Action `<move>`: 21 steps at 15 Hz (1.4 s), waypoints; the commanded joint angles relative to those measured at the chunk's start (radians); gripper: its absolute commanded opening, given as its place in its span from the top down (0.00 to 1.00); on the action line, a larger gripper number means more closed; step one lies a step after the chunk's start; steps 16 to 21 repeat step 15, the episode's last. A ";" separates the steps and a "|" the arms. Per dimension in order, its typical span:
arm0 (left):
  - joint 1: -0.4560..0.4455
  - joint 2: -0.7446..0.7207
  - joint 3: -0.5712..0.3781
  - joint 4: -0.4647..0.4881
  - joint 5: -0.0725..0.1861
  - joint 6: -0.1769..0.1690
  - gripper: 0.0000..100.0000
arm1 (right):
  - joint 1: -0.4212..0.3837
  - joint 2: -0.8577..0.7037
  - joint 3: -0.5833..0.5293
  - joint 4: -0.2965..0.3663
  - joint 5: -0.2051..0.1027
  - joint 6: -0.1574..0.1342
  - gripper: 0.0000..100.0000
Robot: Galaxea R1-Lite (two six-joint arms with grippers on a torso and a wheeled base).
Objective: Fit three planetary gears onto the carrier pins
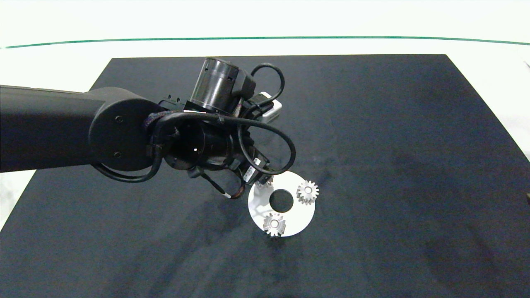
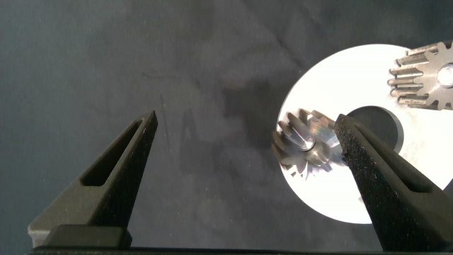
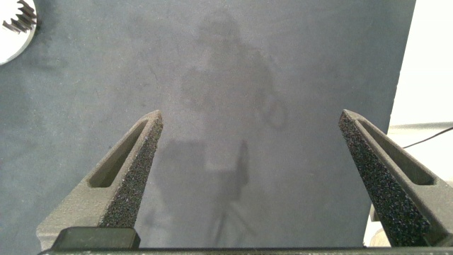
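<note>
Hovering over the white disc (image 1: 304, 215), left gripper (image 2: 248, 134) fingers spread wide, three planetary gears (image 1: 307, 191) seated

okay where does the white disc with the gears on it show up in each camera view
Head view: the white disc lies on the black mat, just beyond the left tool's arm.
Left wrist view: the disc sits beside the open left tool.
Right wrist view: only an edge in a corner, away from the open right tool.
Shared landmark: a gear on the disc.
</note>
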 commanded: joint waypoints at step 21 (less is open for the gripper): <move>0.203 -0.550 0.231 0.188 0.006 -0.049 0.00 | -0.124 -0.119 0.084 -0.014 -0.003 0.089 0.00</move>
